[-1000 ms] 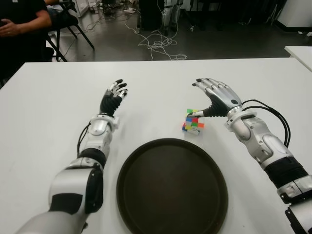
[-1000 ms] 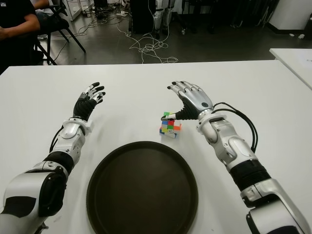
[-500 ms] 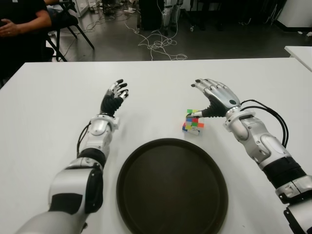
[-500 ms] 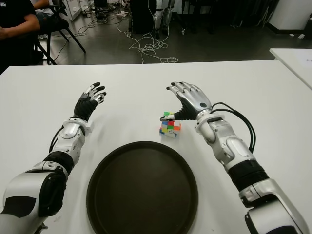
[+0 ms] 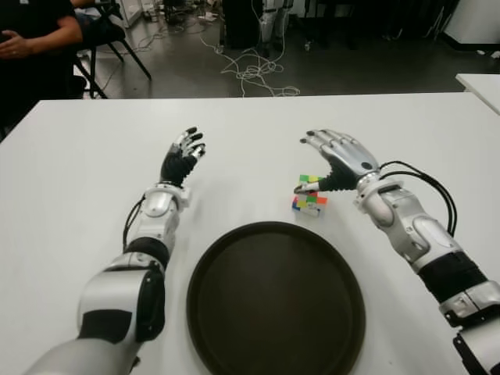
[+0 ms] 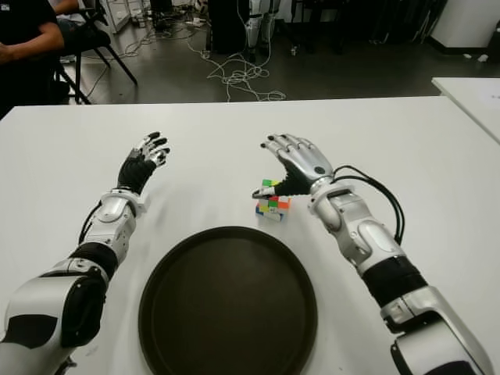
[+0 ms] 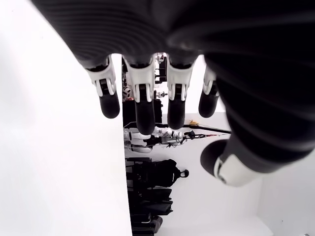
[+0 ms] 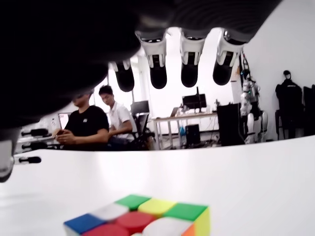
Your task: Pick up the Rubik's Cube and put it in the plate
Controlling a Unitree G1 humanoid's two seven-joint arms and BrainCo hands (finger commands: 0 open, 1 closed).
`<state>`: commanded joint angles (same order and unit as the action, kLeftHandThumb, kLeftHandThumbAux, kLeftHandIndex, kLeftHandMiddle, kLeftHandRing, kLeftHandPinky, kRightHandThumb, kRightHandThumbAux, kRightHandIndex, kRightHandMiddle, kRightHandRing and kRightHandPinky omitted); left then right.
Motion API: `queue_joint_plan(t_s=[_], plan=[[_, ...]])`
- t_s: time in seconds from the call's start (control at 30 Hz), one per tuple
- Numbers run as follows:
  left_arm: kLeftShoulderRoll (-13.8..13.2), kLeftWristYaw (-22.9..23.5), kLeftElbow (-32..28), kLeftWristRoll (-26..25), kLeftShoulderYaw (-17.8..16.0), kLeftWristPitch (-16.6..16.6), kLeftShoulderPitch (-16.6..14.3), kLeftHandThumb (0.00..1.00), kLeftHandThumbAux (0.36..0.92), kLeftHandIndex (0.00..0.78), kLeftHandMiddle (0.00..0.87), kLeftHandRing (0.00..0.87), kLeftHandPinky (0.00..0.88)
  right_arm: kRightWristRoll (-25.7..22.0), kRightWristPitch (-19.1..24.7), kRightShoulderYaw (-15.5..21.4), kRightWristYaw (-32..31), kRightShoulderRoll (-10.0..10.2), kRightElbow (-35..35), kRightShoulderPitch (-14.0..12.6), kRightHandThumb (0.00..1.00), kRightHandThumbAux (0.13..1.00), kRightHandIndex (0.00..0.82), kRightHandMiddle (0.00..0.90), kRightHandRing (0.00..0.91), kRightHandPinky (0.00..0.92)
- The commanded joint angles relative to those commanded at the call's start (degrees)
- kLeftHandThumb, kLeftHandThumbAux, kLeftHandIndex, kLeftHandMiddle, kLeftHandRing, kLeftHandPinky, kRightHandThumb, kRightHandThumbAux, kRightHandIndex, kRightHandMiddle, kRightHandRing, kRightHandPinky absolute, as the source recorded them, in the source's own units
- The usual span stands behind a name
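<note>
The Rubik's Cube (image 5: 309, 198) sits on the white table (image 5: 70, 180), just beyond the far right rim of the dark round plate (image 5: 275, 301). My right hand (image 5: 332, 158) hovers over the cube's right side with fingers spread and the thumb reaching across its top; nothing is grasped. In the right wrist view the cube (image 8: 142, 221) lies below the open fingertips (image 8: 189, 73). My left hand (image 5: 183, 155) is open, held up on the left side of the table, well left of the cube.
A person in black (image 5: 35, 35) sits at the table's far left corner. Chairs, cables and equipment fill the floor beyond the far edge. A second white table (image 5: 480, 82) shows at the right.
My right hand has shifted a little to the left and farther over the cube, its thumb now across the cube's top. The cube, plate and left hand have not moved.
</note>
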<state>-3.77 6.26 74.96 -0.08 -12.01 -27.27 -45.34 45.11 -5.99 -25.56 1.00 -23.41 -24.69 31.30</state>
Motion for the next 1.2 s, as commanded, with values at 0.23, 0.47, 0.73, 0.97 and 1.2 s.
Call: queue_joint_plan(t_s=[0.23,0.47,0.73,0.97,1.2], plan=[[0.1,-0.1,-0.1,0.1,0.1,-0.2,0.0,0.027,0.666,0.119,0.156,0.129,0.103,0.3,-0.1,-0.5,-0.3,0.3,-2.2,0.9,0.0,0.419,0.0,0.054,0.06,0.067],[0.0,-0.5,0.1,0.2,0.2,0.2,0.0,0.025,0.661,0.131,0.157,0.126,0.1,0.3,-1.2,-1.4,1.1,1.0,-6.6,2.4,0.0,0.431,0.005,0.062,0.056,0.065],[0.2,0.0,0.1,-0.5,-0.5,0.5,-0.2,0.018,0.626,0.132,0.164,0.131,0.104,-0.1,-1.9,-2.0,0.7,1.5,-10.0,3.7,0.0,0.42,0.007,0.073,0.067,0.072],[0.2,0.5,-0.1,-0.6,-0.6,-0.3,-0.1,0.032,0.637,0.131,0.168,0.131,0.103,-0.4,-1.6,-2.5,-1.3,1.7,-11.5,4.6,0.0,0.421,0.016,0.072,0.061,0.062],[0.0,0.4,0.0,-0.2,-0.2,-0.3,-0.1,0.037,0.636,0.126,0.16,0.125,0.099,-0.5,-1.2,-2.5,-2.7,1.8,-12.2,5.0,0.0,0.417,0.022,0.076,0.067,0.068]])
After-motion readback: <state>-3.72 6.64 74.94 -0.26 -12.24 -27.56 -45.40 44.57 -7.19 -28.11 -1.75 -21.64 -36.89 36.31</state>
